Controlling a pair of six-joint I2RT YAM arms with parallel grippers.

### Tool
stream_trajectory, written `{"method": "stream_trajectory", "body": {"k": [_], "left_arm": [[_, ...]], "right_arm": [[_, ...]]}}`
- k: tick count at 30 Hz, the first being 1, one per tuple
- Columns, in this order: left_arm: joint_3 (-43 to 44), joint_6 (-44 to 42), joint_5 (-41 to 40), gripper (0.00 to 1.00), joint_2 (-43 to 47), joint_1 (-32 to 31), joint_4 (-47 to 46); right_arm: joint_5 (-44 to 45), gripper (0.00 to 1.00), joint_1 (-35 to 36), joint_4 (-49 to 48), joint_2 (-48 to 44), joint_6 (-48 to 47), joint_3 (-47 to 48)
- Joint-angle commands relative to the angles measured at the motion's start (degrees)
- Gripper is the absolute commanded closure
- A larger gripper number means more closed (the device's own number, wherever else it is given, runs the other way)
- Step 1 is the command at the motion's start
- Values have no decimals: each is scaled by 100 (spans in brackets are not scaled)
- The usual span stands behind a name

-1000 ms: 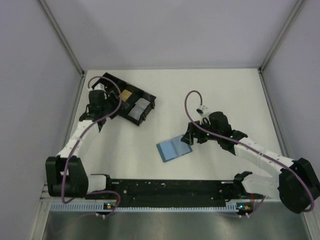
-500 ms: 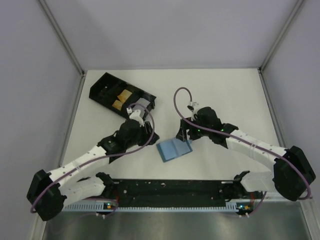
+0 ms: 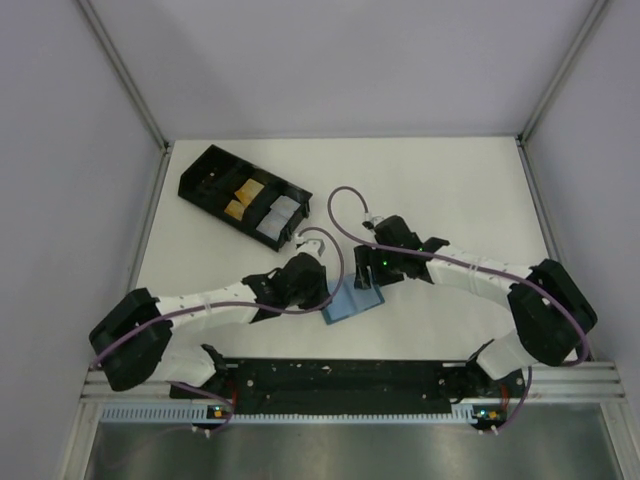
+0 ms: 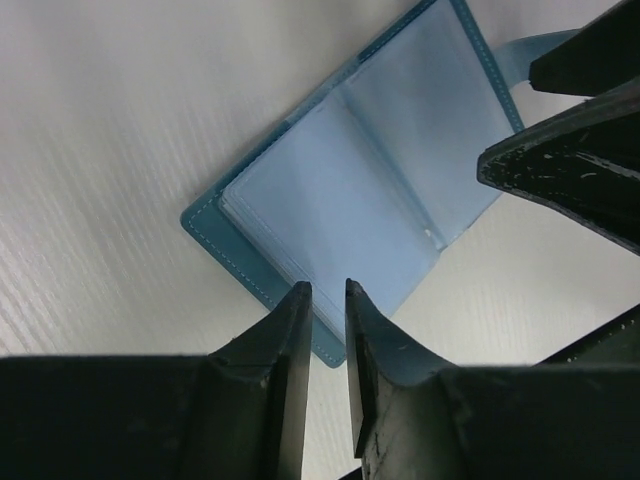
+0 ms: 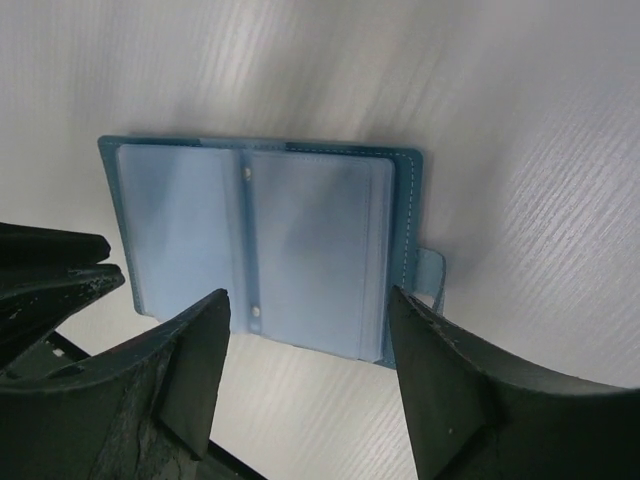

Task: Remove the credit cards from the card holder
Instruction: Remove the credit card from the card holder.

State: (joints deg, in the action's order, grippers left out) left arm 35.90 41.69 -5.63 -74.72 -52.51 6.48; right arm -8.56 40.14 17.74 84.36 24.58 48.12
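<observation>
Left end effector (image 4: 325,290) slit-open, empty, at card holder (image 4: 360,190) edge | right end effector (image 5: 308,300) wide, empty, straddling | advised: pin one side, grip cards, not sleeves

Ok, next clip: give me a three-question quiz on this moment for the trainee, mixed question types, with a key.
1. True or false: the card holder lies folded shut on the table.
2. Of the left tool and the right tool, whose jaws stand wider apart? A) left B) right C) both alike
3. Fill in: in the top view, the black tray sits toward the far ___ corner of the table.

Key: 1 false, it lies open with its pale inner panels facing up; 2 B; 3 left.
</observation>
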Motion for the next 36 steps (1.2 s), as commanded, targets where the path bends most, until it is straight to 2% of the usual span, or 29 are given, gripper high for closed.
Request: {"method": "stream_trajectory", "body": {"k": [1,7,13,21,31,36], "left_arm": [[181,111,114,78,-385,-14,-279],[119,278,27,89,-552,-14,-174],[154,278,27,90,-658,-14,-77],[198,278,44,92,-763,-14,-68],[242,252,88,93,-878,-14,-77],[233,269,114,93,-887,-14,-112]], "right_arm": [[188,36,73,81,186,-67,224],[109,40,73,2,327,-111,145],[-84,46,73,-147,362,-146,128],[-128,48,99,-209,450,-137,84],[-453,63,152,-288,204,-94,145],[-673,63,170,-393,230,-76,163]]}}
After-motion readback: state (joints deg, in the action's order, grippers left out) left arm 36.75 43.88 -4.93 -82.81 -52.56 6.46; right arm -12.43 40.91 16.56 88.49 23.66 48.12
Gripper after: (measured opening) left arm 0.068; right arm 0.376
